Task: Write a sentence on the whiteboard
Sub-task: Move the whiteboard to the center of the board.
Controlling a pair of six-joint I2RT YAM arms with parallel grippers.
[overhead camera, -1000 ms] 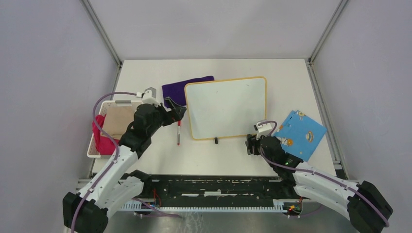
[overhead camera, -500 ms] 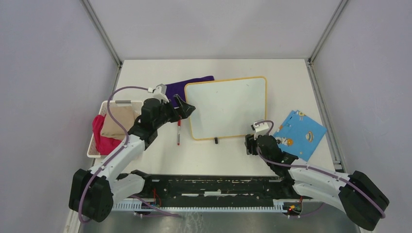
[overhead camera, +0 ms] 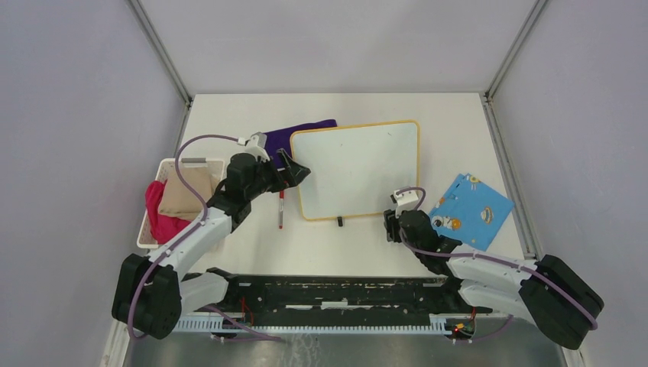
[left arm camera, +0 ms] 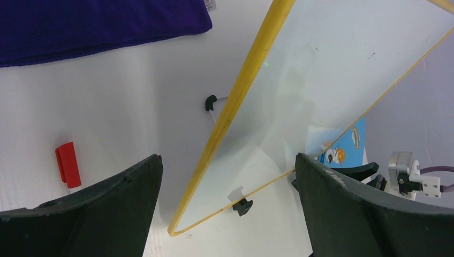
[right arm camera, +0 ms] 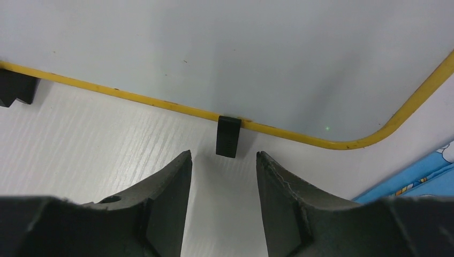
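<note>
White counter (overhead camera: 229, 245) before you carries the whiteboard (overhead camera: 358, 170), propped at a tilt mid-surface. Your left end effector (overhead camera: 294, 172) hangs open over its left edge, near a red marker (overhead camera: 280, 208). Your right end effector (right arm camera: 222, 182), jaws apart, faces a black foot (right arm camera: 227, 136) on its near edge.

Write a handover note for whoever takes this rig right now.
Left gripper: open, empty, fingers over the left frame edge of the whiteboard.
Right gripper: open, empty, low by the black foot on the board's near edge.
Red marker: lying on the table just left of the board, not held.
Done: nothing written; the board surface is blank.
Left: pick up the marker, write the sentence.
</note>
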